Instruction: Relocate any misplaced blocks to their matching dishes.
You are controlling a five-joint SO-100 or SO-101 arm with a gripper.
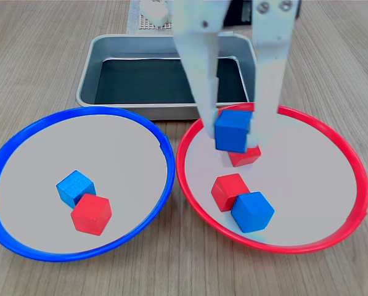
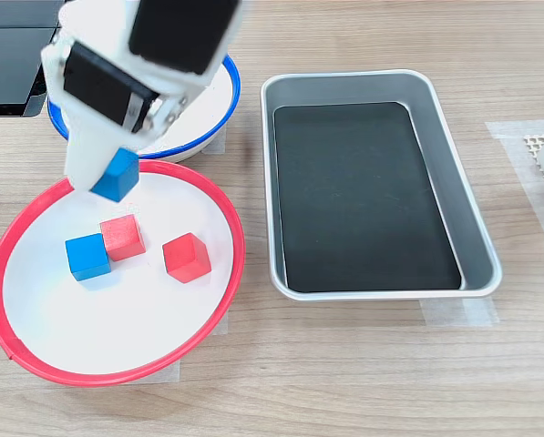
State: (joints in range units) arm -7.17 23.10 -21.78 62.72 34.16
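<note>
My gripper is shut on a blue block, held just above the red-rimmed dish. In the second exterior view the gripper and its blue block hang over the far left part of the red-rimmed dish. Three blocks lie in that dish. They are a red block partly behind the held one, a second red block and a blue block touching it. The blue-rimmed dish holds a blue block and a red block, side by side.
A rectangular grey metal tray with a black bottom stands behind the two dishes and holds nothing. In the second exterior view the tray lies right of the red-rimmed dish, and the arm hides most of the blue-rimmed dish.
</note>
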